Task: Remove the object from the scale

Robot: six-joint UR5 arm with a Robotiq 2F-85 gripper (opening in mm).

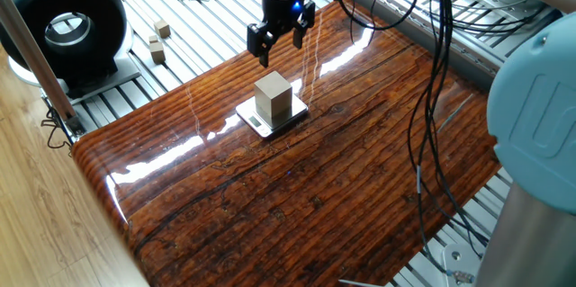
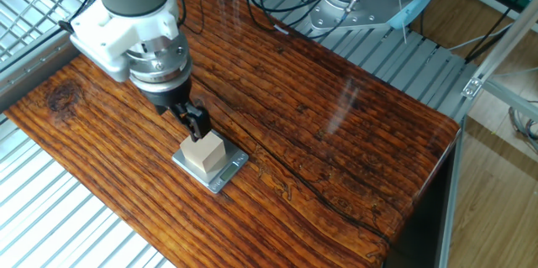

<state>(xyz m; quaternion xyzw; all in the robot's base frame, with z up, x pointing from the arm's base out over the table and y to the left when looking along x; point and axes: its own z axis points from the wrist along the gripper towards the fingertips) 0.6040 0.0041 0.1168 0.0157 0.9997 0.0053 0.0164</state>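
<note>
Beige block (image 1: 273, 98) sits on scale (image 1: 292, 116), below parted end effector (image 1: 280, 39).

A robotics lab: slotted aluminium bench (image 1: 180, 17), dangling cables (image 1: 432, 71), mounted robot arm (image 2: 134, 16).

UR5 arm, seen from two sides. The wrist housing (image 2: 134, 26) is pale grey-white with rounded joint caps, narrowing to a ribbed silver flange ring (image 2: 160, 65). Below it sits the black two-finger gripper (image 1: 280, 35), with a small blue indicator light (image 1: 294, 4) on its body (visible in one fixed view only). A large pale blue-grey arm segment (image 1: 533, 134) fills the right foreground, smooth and cylindrical.
</note>
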